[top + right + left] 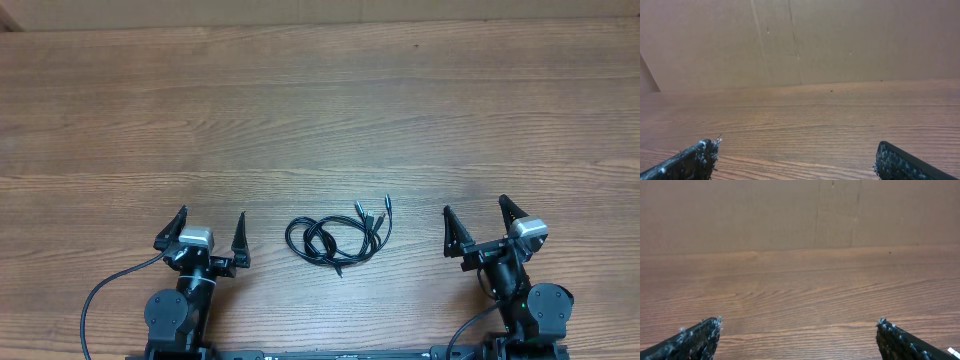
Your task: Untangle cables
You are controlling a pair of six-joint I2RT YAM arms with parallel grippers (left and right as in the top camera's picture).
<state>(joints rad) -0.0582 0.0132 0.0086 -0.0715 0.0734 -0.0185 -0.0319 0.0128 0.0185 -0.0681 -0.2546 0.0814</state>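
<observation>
Note: the cables [335,238] lie bunched between your grippers, long axis side to side, plug ends [374,213] toward the right gripper [475,206]; left gripper [212,214] marginally nearer (both spread wide, empty).

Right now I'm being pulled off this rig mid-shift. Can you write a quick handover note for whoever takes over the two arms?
Left gripper: open, empty, to the left of the cables.
Right gripper: open, empty, to the right of the cables.
Cables: one looped, tangled bundle on the table, between the grippers and touching neither. The plug ends fan out at the bundle's far right side. Only the left wrist view shows any of the cables, a plug tip at its lower right edge.
Done: nothing that shows; no cord is separated.
Left: all of the untangling, starting with a first grasp.
</observation>
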